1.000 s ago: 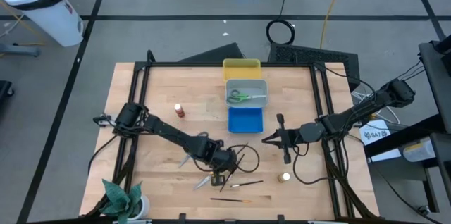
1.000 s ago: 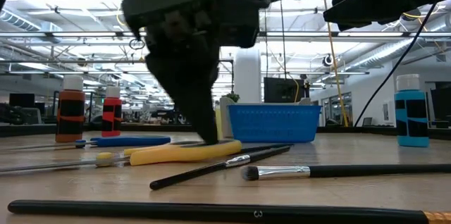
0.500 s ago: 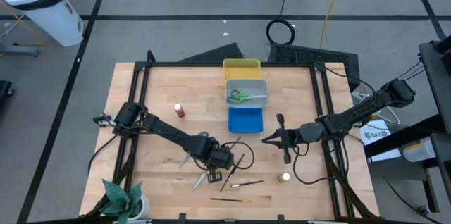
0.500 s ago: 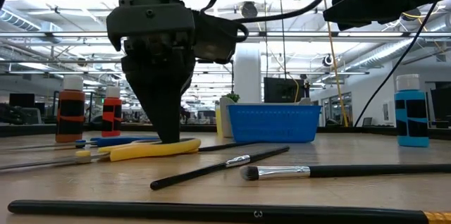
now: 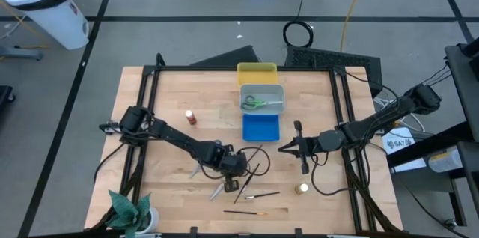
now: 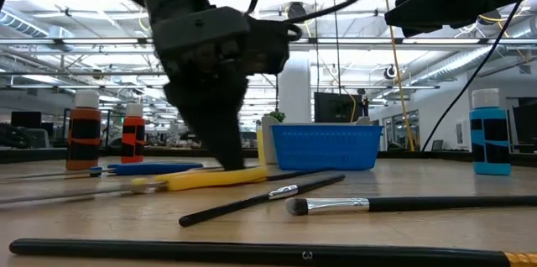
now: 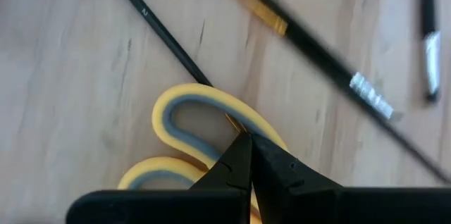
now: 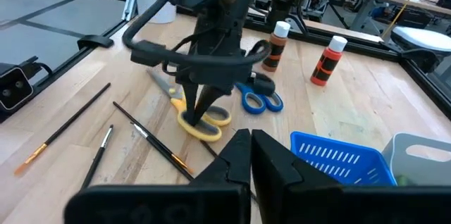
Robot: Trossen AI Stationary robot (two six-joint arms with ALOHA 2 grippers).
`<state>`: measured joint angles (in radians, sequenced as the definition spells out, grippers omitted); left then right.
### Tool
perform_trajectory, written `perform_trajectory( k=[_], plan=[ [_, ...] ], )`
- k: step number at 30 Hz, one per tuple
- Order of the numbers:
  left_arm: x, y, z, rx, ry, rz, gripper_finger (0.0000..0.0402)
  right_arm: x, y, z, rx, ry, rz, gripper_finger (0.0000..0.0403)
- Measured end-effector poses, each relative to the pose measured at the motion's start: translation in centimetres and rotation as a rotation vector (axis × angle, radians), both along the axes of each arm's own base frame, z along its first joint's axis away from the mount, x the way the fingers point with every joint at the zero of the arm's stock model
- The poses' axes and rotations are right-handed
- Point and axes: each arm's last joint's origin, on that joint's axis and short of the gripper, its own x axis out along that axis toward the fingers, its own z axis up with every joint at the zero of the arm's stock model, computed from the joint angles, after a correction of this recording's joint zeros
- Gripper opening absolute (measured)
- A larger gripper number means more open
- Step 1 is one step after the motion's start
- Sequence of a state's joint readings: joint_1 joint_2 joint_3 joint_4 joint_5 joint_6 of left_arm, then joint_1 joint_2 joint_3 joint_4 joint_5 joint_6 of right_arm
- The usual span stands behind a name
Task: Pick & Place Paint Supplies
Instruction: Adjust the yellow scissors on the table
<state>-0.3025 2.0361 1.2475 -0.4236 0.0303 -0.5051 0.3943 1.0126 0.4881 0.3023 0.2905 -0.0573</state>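
High view: wooden table (image 5: 165, 96) with both arms over its near half.
Left gripper (image 5: 236, 174): down at the table surface among the loose supplies, fingers pinched together on the handle loop of the yellow scissors (image 7: 204, 122); in the left wrist view the closed tips sit right on the yellow loop. The scissors lie flat on the wood.
Right gripper (image 5: 285, 147): held just off the near edge of the blue tray (image 5: 260, 127), fingers closed, nothing between them.
Blue scissors (image 8: 255, 97): flat on the table just beyond the yellow pair, seen from the right wrist.
Green scissors (image 5: 257, 103): inside the grey tray (image 5: 262, 88), which sits between the yellow tray (image 5: 257, 68) and the blue tray.
Brushes: several thin dark brushes (image 6: 260, 200) scattered near the front edge, one crossing close beside the yellow scissors.
Red bottle (image 5: 190, 117): upright left of the trays, well apart from the left gripper.
Brown bottle (image 6: 84, 129): upright beside the red one in the low view.
Blue bottle (image 6: 489, 132): upright at the right of the low view.
Whitish bottle (image 5: 302, 188): on the table near the front right.
Plant (image 5: 129, 209): at the front left corner.
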Motion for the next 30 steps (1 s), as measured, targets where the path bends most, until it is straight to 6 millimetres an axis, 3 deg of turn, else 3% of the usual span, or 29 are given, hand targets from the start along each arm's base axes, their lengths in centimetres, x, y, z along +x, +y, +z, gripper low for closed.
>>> perform_trajectory(
  k=[6,19,24,30],
  plan=[
    [-0.6,0.4,-1.0,-0.025,0.004,-0.019,0.0008,0.8,0.3,-1.1,0.0,0.045,-0.003,0.0005],
    [-1.0,0.7,-1.0,-0.075,0.058,0.043,0.0008,2.1,0.1,-2.4,-0.014,0.055,-0.051,0.0069],
    [-1.7,1.0,0.2,-0.076,0.087,0.072,0.0008,2.1,0.1,-2.4,-0.011,0.055,-0.052,0.0082],
    [-3.1,1.4,3.8,0.052,-0.003,0.091,0.0008,2.1,0.1,-2.4,-0.011,0.057,-0.052,0.0084]
  ],
)
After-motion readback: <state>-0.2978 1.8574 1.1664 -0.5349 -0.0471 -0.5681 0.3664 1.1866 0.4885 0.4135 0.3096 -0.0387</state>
